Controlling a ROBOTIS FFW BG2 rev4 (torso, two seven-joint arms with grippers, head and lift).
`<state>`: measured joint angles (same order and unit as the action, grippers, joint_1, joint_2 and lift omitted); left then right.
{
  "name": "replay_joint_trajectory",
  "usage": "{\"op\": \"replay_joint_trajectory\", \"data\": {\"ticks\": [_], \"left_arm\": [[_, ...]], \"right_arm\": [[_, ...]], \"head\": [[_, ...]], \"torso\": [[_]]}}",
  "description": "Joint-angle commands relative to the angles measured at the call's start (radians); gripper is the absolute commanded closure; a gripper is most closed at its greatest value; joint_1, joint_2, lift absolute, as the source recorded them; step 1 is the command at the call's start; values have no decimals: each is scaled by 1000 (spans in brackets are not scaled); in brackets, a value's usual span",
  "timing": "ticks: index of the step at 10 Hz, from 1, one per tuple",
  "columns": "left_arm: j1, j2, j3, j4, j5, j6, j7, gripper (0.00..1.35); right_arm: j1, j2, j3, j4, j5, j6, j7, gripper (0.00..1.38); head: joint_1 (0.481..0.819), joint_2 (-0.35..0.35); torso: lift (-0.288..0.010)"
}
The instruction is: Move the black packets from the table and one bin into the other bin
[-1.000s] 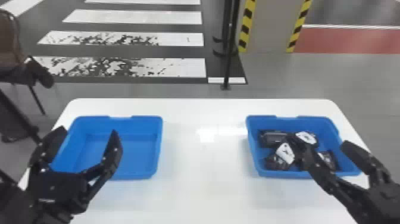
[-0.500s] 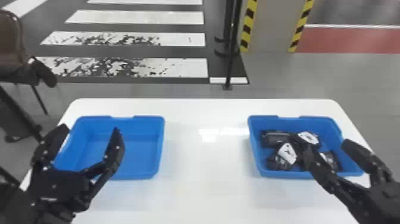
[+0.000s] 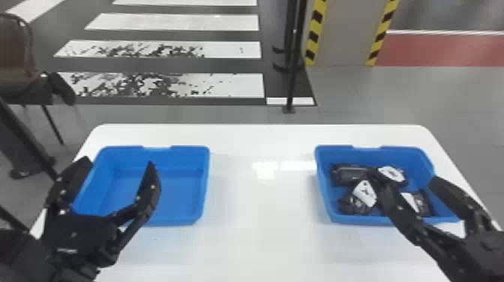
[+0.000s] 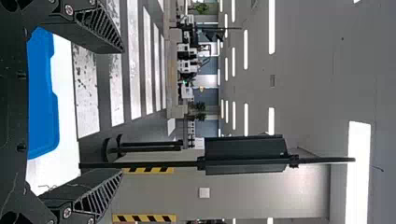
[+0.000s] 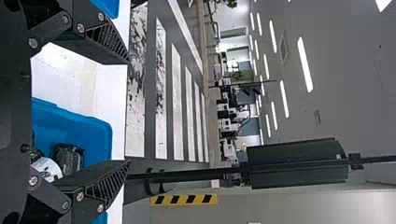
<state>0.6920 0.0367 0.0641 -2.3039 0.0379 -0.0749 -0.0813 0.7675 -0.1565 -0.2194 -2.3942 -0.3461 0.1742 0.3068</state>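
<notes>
In the head view, my left gripper (image 3: 120,162) stands open above the left blue bin (image 3: 206,180), whose inside floor is bare. My right gripper (image 3: 403,178) is open over the right blue bin (image 3: 322,195), with its inner finger in front of the packets. That bin holds several black packets (image 3: 349,174) with white labels, partly hidden by the finger. The left wrist view shows the left gripper (image 4: 123,109) with its fingers wide apart and nothing between them. In the right wrist view, the right gripper (image 5: 130,112) is likewise spread, with a packet (image 5: 68,157) beside one finger.
Both bins rest on a white table (image 3: 258,232), with a wide stretch of tabletop between them. Beyond its far edge stand a black pole (image 3: 294,67) and, at the left, a brown chair (image 3: 17,56).
The head view has shifted very slightly. Both arms and the packets look as they did before.
</notes>
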Motion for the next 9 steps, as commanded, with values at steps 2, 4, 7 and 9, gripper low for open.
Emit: {"op": "replay_joint_trajectory", "data": {"ticks": [2,4,7,9], "left_arm": [[0,0,0,1,-2,-6,0,125],[0,0,2,1,-4,-6,0,127],[2,0,0,1,-4,-4,0,127],[2,2,0,1,-4,-1,-3,127]], "right_arm": [[1,0,0,0,1,0,0,283],[1,0,0,0,1,0,0,283],[3,0,0,-2,-1,0,0,288],[3,0,0,-5,-1,0,0,288]], "head": [[695,-5],[695,-5],[695,-5],[695,-6]], "torso": [[-110],[-110],[-110],[-110]]}}
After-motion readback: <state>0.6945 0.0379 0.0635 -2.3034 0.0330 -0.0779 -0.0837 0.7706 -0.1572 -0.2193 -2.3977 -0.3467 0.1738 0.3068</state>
